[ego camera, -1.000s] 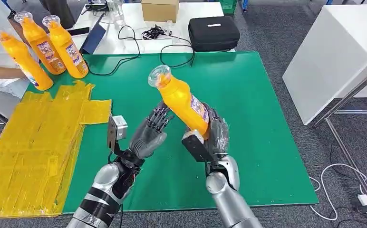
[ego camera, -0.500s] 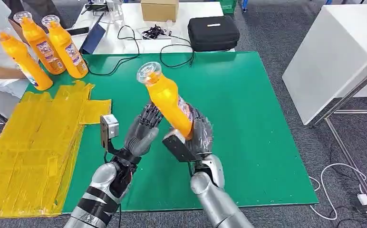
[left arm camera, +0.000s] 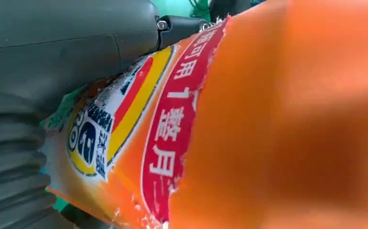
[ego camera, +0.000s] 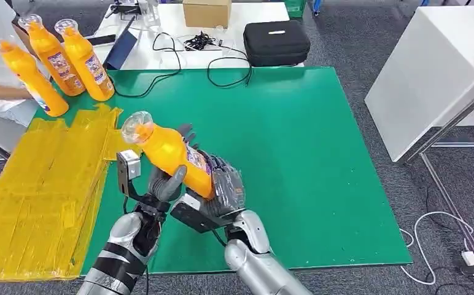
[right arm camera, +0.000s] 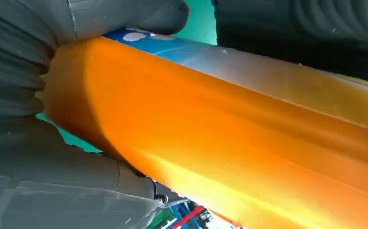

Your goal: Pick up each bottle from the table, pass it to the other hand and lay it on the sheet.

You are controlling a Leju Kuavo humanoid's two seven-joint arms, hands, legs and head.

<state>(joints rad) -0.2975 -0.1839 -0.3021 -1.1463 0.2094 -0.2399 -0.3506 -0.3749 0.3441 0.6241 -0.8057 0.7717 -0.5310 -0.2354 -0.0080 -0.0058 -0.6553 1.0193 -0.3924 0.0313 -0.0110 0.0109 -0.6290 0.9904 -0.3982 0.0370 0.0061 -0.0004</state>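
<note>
Orange bottle [ego camera: 168, 155], filled with orange liquid, held tilted above the green worktop [ego camera: 320, 153] near its left edge, clear cap toward the yellow sheet [ego camera: 44, 184]. Right hand [ego camera: 222, 190] fingers wrap its base; left hand [ego camera: 166, 182] fingers close around its middle. 3 more bottles [ego camera: 56, 58] stand at the far-left corner.

A green table [ego camera: 320, 160] carries a crinkled yellow sheet [ego camera: 44, 190] spread out on the left hand's [ego camera: 161, 181] outer side. Beyond that hand, past the sheet's far edge, three orange bottles [ego camera: 56, 58] stand close together on the table's far left corner. Black cables [ego camera: 222, 70] trail over the far edge.
</note>
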